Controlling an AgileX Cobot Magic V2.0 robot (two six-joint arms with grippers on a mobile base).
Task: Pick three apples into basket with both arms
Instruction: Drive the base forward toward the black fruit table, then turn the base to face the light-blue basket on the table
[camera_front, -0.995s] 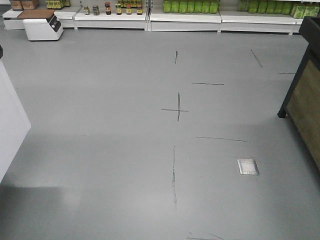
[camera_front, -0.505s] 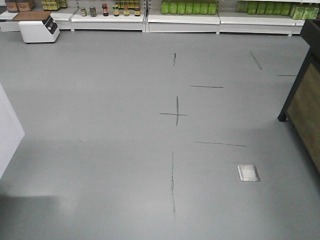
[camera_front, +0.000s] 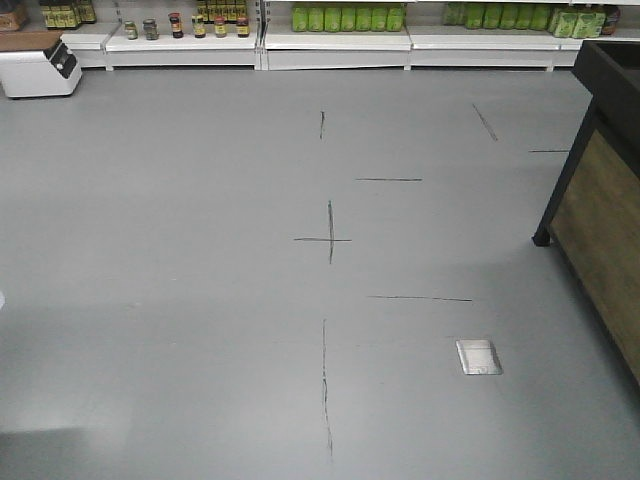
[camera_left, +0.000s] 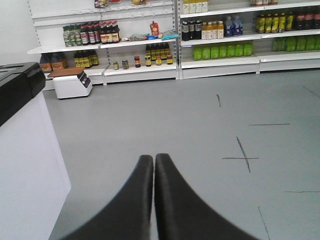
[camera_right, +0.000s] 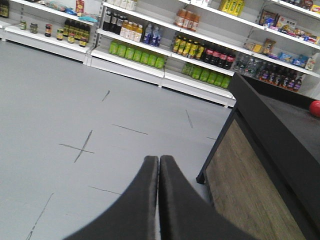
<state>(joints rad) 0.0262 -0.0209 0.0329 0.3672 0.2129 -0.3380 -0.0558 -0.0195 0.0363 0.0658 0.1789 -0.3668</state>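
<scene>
My left gripper (camera_left: 153, 157) is shut with nothing in it and hangs over bare grey floor in the left wrist view. My right gripper (camera_right: 158, 158) is also shut and empty, over the floor beside a black-topped wooden stand (camera_right: 260, 165). On that stand's top, at the frame's right edge, part of a red round thing (camera_right: 315, 108) shows; I cannot tell whether it is an apple. The basket is out of view. Neither arm shows in the front view.
The stand (camera_front: 600, 200) fills the right side of the front view. Store shelves (camera_front: 330, 35) with bottles and jars line the far wall. A white counter (camera_left: 25, 150) stands at my left, a white box unit (camera_left: 72, 85) by the shelves, a metal floor plate (camera_front: 478, 356) ahead.
The front view has swung right. Floor marks and shelves slid left, the stand came further into frame, and the white counter at the left edge dropped out of sight.
</scene>
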